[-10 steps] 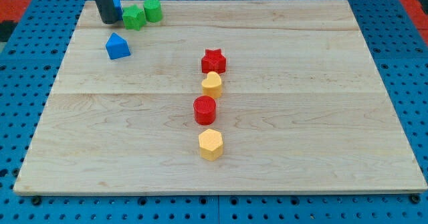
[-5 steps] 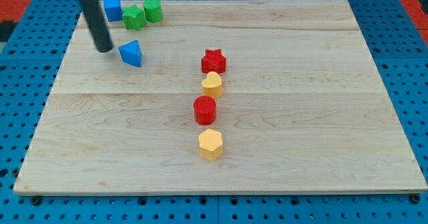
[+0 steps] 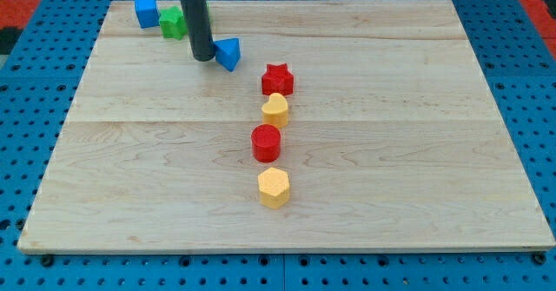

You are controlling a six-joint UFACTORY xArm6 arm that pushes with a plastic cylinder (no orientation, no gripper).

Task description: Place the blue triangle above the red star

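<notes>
The blue triangle (image 3: 228,53) lies on the wooden board (image 3: 391,152), up and to the left of the red star (image 3: 277,79), with a small gap between them. My tip (image 3: 203,57) touches the triangle's left side. The rod rises from there to the view's top edge.
Below the red star run a yellow heart (image 3: 275,110), a red cylinder (image 3: 266,142) and a yellow hexagon (image 3: 274,187) in a column. A blue cube (image 3: 146,11) and a green star (image 3: 173,23) sit at the top left; the rod hides a second green block behind it.
My tip has swept right, pushing the blue triangle from the left part of the board to just up-left of the red star. The rod now covers the green cylinder.
</notes>
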